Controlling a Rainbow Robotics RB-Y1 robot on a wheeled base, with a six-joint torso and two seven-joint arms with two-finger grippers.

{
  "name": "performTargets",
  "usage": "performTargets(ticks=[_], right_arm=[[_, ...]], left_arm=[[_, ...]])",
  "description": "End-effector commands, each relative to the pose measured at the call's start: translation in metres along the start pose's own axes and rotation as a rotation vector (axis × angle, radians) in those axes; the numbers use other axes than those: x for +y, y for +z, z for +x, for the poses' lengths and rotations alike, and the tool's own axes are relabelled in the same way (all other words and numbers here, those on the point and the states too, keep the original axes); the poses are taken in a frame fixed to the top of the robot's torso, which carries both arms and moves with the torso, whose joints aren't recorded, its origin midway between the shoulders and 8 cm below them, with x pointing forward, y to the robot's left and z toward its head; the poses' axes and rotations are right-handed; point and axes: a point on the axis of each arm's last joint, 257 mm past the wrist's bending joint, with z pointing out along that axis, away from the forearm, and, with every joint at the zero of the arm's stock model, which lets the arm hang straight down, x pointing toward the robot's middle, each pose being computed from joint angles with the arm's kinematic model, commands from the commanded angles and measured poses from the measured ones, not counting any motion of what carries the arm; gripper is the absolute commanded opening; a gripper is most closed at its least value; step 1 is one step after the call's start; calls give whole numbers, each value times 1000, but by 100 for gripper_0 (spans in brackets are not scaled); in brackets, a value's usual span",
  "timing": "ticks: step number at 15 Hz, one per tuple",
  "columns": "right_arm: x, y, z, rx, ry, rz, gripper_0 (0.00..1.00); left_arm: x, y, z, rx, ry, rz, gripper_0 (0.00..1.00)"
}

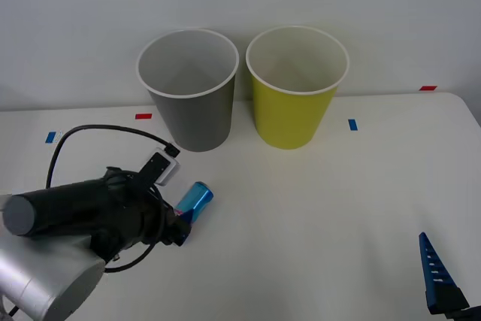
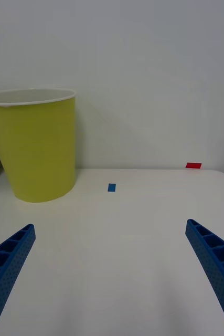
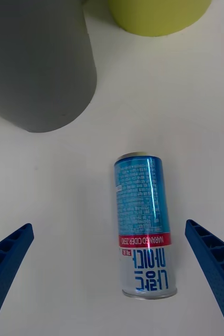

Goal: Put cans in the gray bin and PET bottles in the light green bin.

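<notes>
gray bin (image 1: 188,88) on bench (image 1: 316,216) | light green bin (image 1: 296,84) just right | can (image 1: 195,200) lying before it

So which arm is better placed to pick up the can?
Left. The left gripper hovers open over the lying can, fingers either side, near the gray bin. The right gripper, also open, sits at the table's near right edge.

1. A slim blue can (image 3: 143,223), red-banded with a white label end, lies on its side on the white table, near-left, in front of the bins.
2. The gray bin (image 1: 189,89) stands upright at far left-centre, its mouth open.
3. The light green bin (image 1: 295,86) stands upright just to its right, close but apart.
</notes>
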Motion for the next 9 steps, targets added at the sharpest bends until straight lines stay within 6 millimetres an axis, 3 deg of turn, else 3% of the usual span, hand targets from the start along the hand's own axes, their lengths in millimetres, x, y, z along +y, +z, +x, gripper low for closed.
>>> performTargets(ticks=[1,9], right_arm=[[0,0,0,0,0,0,100],[0,0,0,0,0,0,100]], left_arm=[[-12,3,-3,5,-22,12,100],[-6,29,4,45,67,2,100]])
